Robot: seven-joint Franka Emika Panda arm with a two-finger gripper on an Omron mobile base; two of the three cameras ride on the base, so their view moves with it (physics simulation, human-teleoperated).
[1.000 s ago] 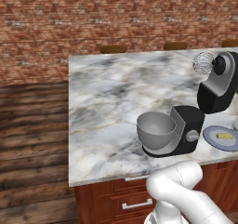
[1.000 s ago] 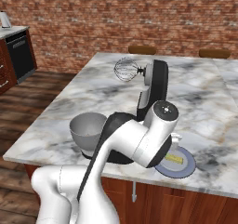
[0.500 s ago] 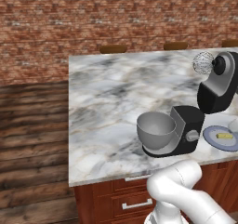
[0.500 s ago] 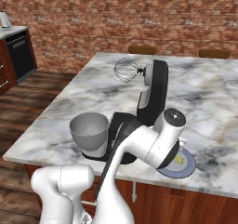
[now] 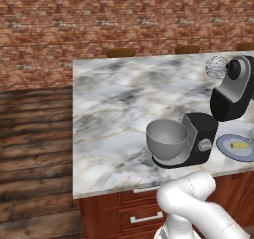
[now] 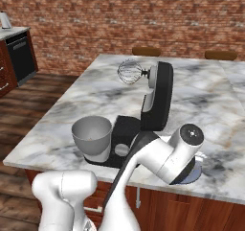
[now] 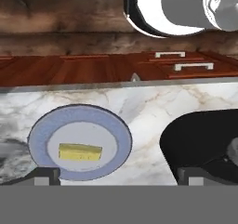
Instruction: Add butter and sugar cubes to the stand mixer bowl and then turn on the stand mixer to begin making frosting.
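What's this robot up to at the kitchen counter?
It is getting ready to make frosting. Its open gripper hangs over a blue-grey plate that holds the butter, and holds nothing. The stand mixer stands beside the plate on the marble counter, head tilted back, and the stand mixer bowl looks empty.

Butter (image 7: 80, 151) on plate, bowl (image 5: 166, 139) (empty) under mixer (image 5: 224, 109)

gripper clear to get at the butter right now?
Probably yes. The hand view looks straight at the butter, lying bare on the plate; nothing sits between it and the open gripper. The mixer stands off to one side.
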